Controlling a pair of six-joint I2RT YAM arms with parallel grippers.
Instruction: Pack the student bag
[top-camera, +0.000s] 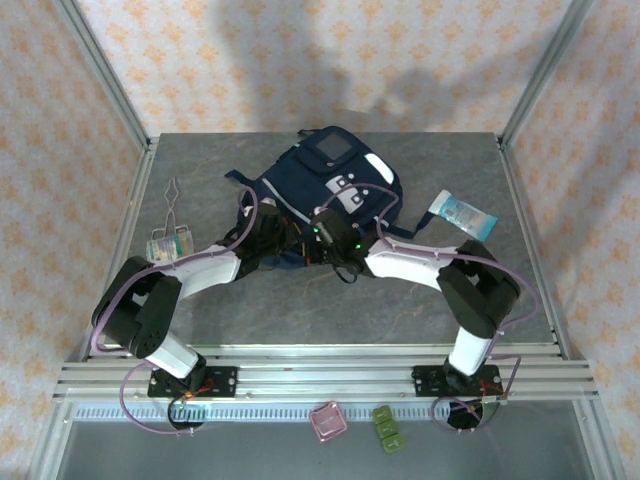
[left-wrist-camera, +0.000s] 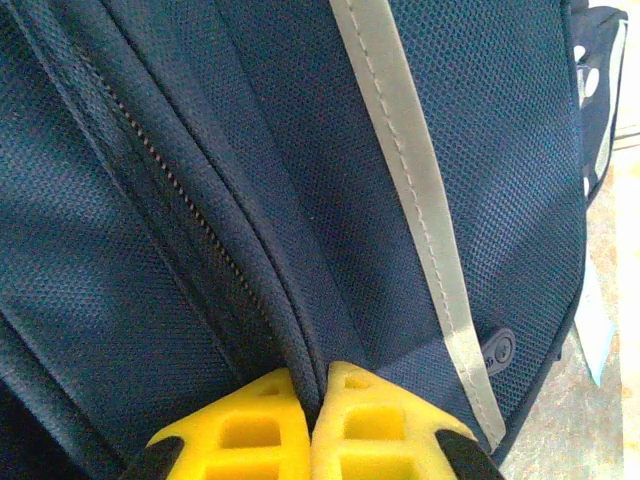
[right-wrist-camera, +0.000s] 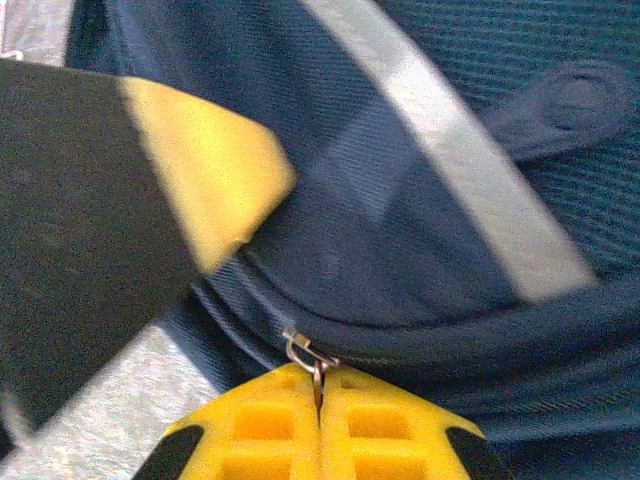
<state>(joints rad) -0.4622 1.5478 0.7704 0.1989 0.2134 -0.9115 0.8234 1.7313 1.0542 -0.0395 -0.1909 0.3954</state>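
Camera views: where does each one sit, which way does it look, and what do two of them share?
Top external: above and behind the bases, looking down on table, student bag, left arm and right arm.
Left wrist: on the left arm, facing the bag's zipper; left gripper shut on its fabric.
Right wrist: on the right arm, facing the bag; right gripper shut on the zipper pull.
Shared: both wrist views show the bag's grey stripe.
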